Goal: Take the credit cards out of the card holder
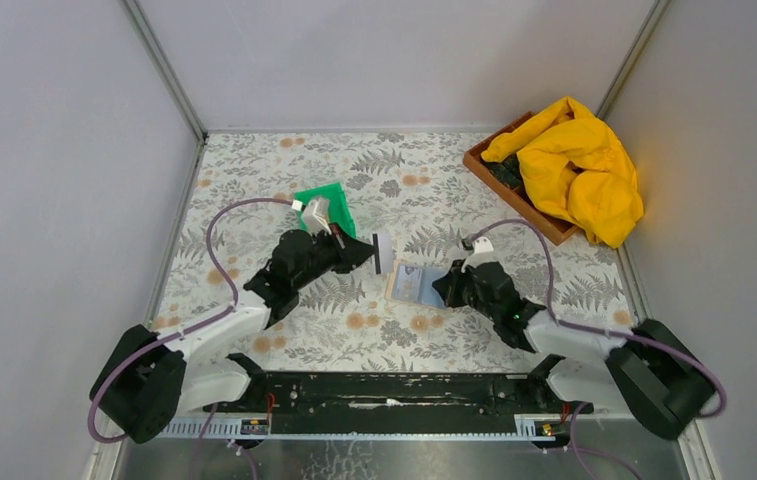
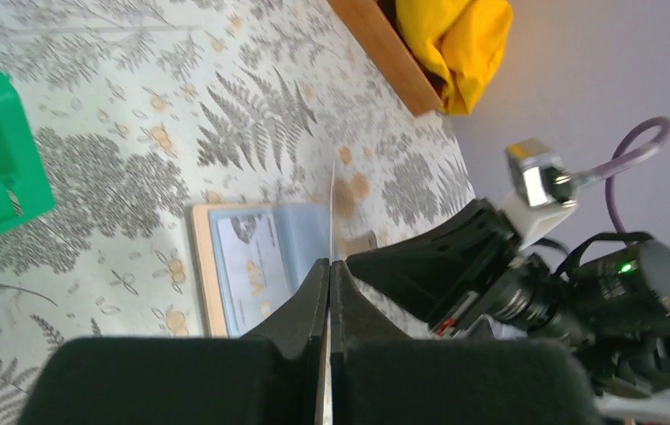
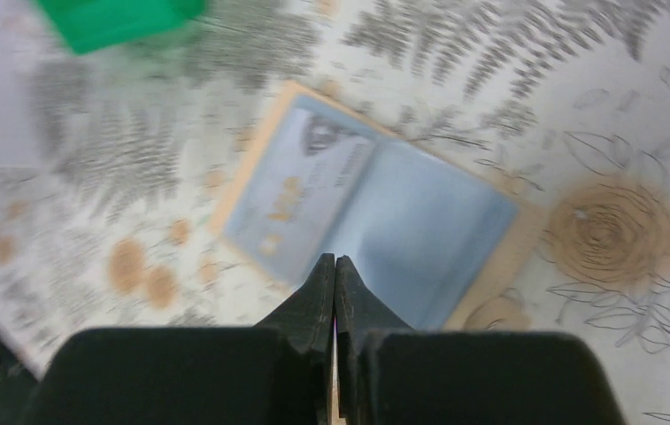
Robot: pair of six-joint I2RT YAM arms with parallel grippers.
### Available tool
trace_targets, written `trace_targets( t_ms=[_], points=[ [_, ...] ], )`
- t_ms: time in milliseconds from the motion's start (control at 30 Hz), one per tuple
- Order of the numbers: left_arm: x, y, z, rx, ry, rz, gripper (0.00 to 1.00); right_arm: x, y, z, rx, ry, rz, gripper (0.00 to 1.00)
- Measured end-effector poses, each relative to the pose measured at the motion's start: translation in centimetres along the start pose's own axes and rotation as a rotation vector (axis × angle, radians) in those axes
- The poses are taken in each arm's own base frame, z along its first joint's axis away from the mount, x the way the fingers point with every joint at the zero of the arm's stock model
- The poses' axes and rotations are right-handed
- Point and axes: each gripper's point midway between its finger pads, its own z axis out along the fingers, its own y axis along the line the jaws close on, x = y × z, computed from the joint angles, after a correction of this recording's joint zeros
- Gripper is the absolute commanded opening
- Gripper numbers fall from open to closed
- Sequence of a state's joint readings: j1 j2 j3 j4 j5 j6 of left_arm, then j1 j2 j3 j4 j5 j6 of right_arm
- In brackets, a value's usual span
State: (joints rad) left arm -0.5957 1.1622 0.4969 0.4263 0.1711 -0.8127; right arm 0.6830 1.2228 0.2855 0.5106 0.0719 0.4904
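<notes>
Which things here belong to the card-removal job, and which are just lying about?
Job: card holder, lying open; white card, pinched in the left gripper; greyish card in the holder; right gripper, shut.
Lying about: green bin; wooden tray; yellow cloth.

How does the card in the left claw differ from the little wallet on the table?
The white card stands on edge, pinched in the left gripper; the card holder lies flat on the table. The white card is one thin sheet; the card holder is spread open in two blue-grey panels with a tan rim. Both are small, flat rectangles.
</notes>
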Motion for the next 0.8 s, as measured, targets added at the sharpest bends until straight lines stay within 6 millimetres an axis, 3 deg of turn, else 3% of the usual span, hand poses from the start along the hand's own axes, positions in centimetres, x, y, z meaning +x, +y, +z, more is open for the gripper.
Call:
trace_targets(
  t_ms=[67,200,267,467,667,800],
  points=[
    [0.4,-0.1,-0.6,0.027,0.02,-0.003,0.0,-1.0,1.8,-1.5,-0.118,-0.062,-0.02,0.03],
    [1.2,0.3,-1.9,0.084,0.056,-0.028,0.0,-4.2,6.0,-4.4,-0.335,-0.186,-0.066,0.34],
    [1.4,0.1,-2.4,0.129,0.068,-0.046,0.0,-5.0,7.8,-5.5,-0.433,-0.218,-0.089,0.42],
    [2.2,-2.7,-3.8,0.342,0.089,-0.088,0.0,-4.1,10.8,-6.6,-0.607,-0.14,-0.122,0.44],
    [2.9,-4.2,-4.7,0.472,0.109,-0.147,0.0,-5.5,13.4,-7.6,-0.722,-0.146,-0.127,0.55],
    [3.0,-4.9,-5.1,0.539,0.116,-0.189,0.0,-5.9,14.1,-7.4,-0.754,-0.141,-0.119,0.55]
  ],
)
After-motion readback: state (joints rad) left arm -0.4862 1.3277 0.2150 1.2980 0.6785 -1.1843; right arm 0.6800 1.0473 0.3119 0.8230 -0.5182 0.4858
